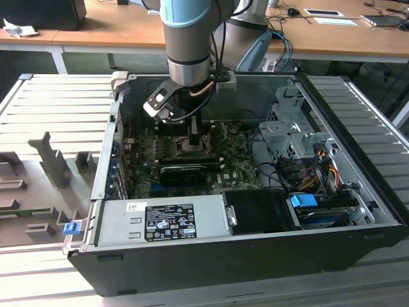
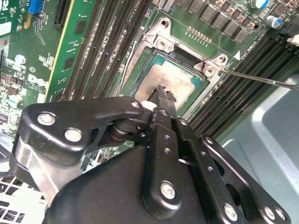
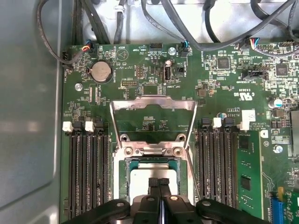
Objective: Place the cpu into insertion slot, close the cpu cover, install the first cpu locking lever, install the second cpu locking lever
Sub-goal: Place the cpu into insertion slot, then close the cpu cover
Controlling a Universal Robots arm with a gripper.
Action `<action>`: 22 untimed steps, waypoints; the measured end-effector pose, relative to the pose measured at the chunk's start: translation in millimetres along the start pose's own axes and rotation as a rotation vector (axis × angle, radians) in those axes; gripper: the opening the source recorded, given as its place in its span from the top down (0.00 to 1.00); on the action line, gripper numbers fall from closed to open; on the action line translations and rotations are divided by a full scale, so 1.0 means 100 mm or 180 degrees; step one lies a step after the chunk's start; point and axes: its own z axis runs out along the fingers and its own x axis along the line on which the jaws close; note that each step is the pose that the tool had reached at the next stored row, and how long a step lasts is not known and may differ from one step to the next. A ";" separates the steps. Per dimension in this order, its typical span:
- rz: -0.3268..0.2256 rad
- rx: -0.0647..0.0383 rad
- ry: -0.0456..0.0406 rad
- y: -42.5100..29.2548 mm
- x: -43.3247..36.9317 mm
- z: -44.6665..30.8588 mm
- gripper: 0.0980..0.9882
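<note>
Claw [image 3: 159, 183] fingertips pressed together, gripping nothing, just over the one pale silver square cpu [image 3: 140, 179] seated in the black square insertion slot [image 3: 120, 186]. One hinged dark-silver frame cpu cover [image 3: 140, 103] stands open; two banks of black memory slots [image 3: 88, 172] crowd the sides.

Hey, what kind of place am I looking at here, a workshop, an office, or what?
Most likely a robotics lab or workshop. A robot arm reaches into an open desktop computer case that sits on a slatted metal bench, and wooden desks stand behind it.
</note>
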 end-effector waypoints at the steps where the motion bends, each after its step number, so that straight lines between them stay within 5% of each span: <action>1: 0.0000 0.0000 0.0000 0.001 0.000 -0.008 0.99; 8: 0.0000 0.0002 0.0001 0.006 0.001 -0.043 0.99; 11: 0.0004 0.0069 0.0003 0.113 0.000 -0.034 0.99; 16: 0.0006 0.0069 0.0004 0.154 0.001 -0.030 0.99; 22: 0.0005 0.0069 0.0005 0.168 0.006 -0.188 0.99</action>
